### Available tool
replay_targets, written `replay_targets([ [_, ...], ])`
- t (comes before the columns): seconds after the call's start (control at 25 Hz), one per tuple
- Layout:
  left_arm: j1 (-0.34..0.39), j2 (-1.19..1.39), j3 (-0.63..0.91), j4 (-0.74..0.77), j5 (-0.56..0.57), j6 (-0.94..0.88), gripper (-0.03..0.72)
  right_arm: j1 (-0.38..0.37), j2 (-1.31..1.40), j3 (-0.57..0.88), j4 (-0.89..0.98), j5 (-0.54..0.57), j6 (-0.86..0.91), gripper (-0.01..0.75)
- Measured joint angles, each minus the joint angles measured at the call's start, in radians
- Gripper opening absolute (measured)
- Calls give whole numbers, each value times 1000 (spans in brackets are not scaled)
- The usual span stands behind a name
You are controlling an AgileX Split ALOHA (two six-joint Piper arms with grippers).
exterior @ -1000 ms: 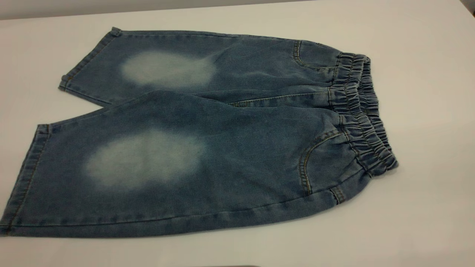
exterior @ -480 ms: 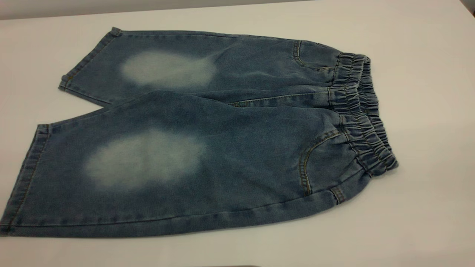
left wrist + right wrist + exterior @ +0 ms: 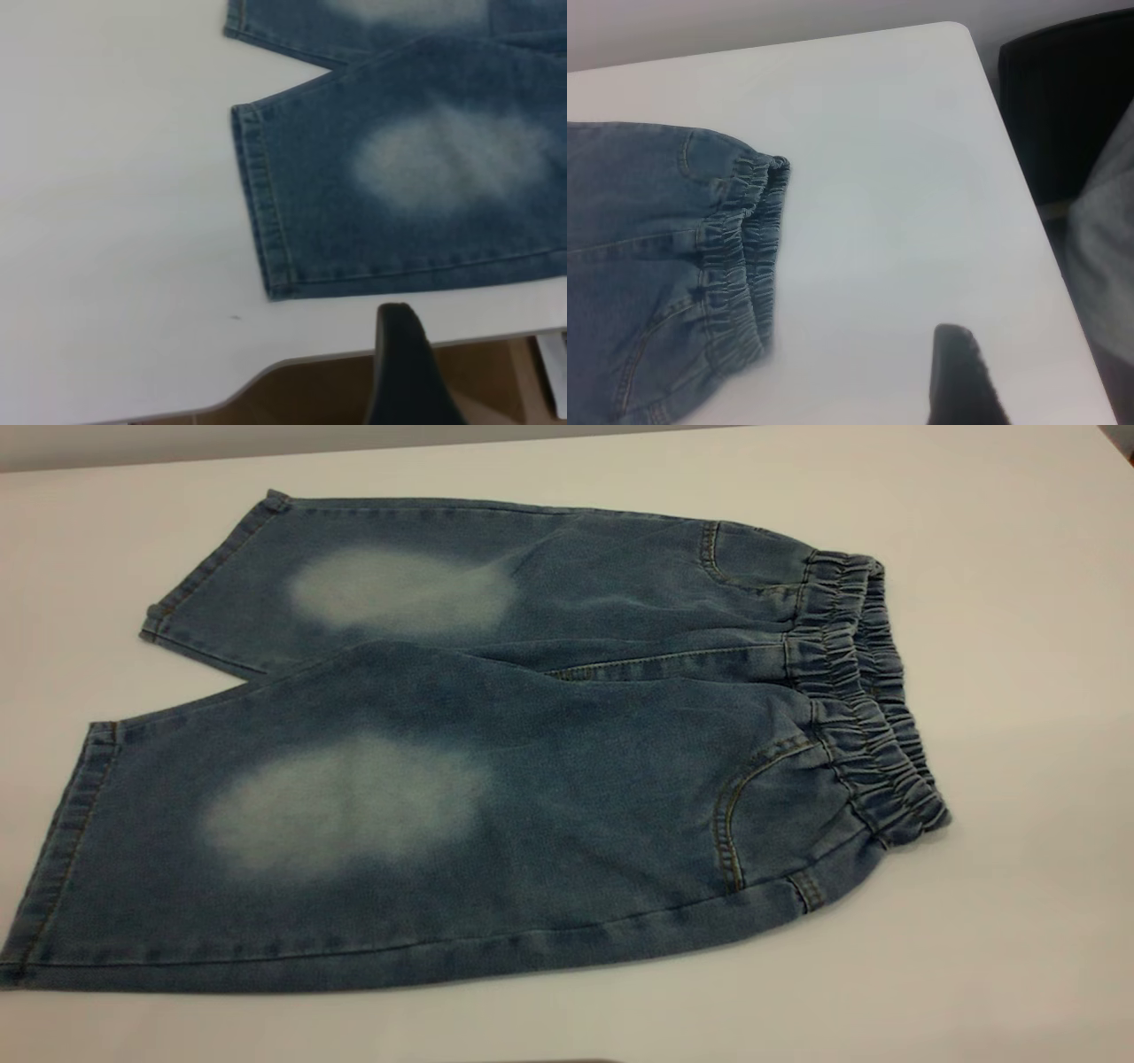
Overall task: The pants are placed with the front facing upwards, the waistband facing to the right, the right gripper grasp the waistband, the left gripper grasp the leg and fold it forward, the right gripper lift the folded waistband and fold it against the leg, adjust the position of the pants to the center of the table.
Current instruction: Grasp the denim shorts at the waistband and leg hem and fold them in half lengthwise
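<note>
Soft, even light falls from above on the white table (image 3: 1019,691), which looks bright but has no hard glare. The pants (image 3: 532,779) cast only a thin, faint shadow along their edges. Both wrist views look a bit blurry, and the dark finger (image 3: 403,372) up close is fuzzy.

One pair of pants (image 3: 496,753) lies on one table (image 3: 1019,646). It shows two legs, two pale knee patches, two curved front pockets and one gathered waistband (image 3: 864,691) at the frame's right.
</note>
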State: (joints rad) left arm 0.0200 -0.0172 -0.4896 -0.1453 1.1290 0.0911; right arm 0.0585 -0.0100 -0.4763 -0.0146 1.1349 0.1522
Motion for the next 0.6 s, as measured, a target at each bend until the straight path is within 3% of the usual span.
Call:
replay_targets([
  [0.32,0,107,-61,-12,-26,-35,370,0,133,-9,58,-31,-2,378],
  [0.6,0,474,-183,-37,-158,20,370,0,468,-17,139,-192,-136,378],
])
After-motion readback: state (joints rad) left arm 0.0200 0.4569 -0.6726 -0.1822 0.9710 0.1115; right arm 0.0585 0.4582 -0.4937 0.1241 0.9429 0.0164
